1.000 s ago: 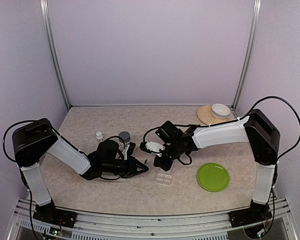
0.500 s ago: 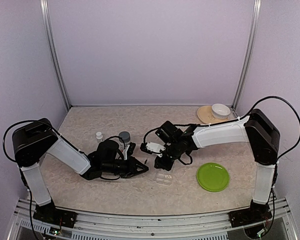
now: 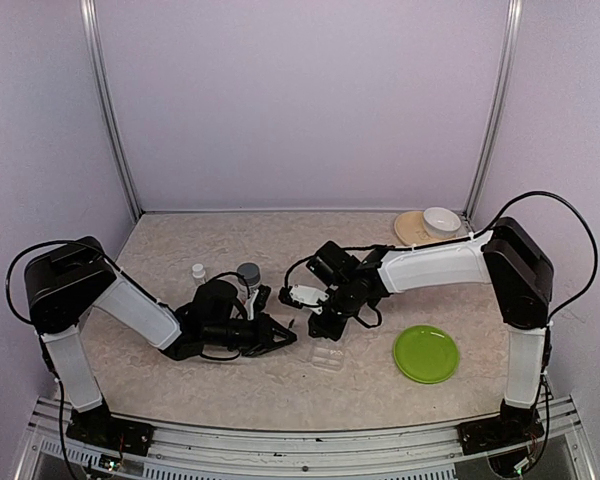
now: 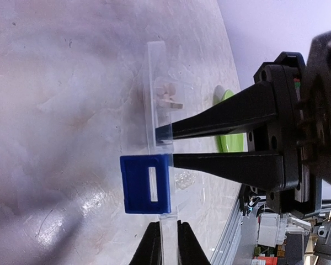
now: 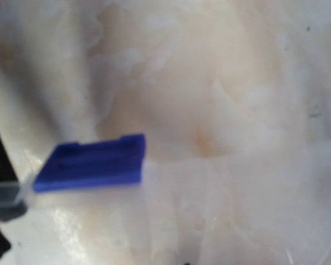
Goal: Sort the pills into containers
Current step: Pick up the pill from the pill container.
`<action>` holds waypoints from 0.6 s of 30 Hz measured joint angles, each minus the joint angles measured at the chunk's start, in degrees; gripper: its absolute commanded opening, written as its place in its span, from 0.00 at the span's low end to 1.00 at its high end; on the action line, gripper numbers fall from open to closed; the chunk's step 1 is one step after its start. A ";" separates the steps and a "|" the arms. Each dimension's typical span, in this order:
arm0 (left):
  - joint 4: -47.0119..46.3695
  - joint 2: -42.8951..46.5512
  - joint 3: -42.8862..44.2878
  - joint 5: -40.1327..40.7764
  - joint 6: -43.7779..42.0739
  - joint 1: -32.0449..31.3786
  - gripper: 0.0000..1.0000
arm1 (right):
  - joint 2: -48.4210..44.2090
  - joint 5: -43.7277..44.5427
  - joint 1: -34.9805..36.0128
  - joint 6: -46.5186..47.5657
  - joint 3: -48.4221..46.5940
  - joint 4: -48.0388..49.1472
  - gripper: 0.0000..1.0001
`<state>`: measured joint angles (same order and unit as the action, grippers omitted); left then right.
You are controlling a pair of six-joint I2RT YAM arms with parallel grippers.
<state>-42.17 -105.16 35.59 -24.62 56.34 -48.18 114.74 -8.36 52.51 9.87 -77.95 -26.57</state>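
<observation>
End effectors met at the organiser (image 4: 157, 83): left end effector (image 4: 164, 243) clenched on its clear edge, right end effector (image 4: 165, 146) slightly parted.
The organiser lay on the bench (image 3: 230, 240) between the two arms, left of the green plate (image 3: 426, 353), with pale pills (image 4: 170, 95) showing in one compartment. The right fingers (image 4: 220, 165) reached in with a narrow gap between them, their tips at the clear wall and a blue tab (image 4: 146, 184); no grasp could be made out. Compared with a second earlier, the right jaws had eased wider and the right arm had shifted a little leftward, while the left arm and the organiser had kept their places. The right wrist view was blurred, showing the blue tab, clear plastic and black fingertips over the bench.
</observation>
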 measured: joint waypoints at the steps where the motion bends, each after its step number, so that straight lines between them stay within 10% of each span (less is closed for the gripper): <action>1: -0.35 0.00 -0.20 0.00 0.13 0.00 0.10 | 0.00 0.00 0.00 0.00 -0.20 -0.24 0.13; 18: -3.28 -0.22 -1.79 -0.44 1.57 0.22 0.07 | 0.00 -0.66 0.15 0.20 -0.76 -0.57 0.00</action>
<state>-45.45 -105.38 33.80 -25.06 57.91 -47.97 114.74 -9.02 52.66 10.07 -78.72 -27.14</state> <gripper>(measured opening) 0.084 0.018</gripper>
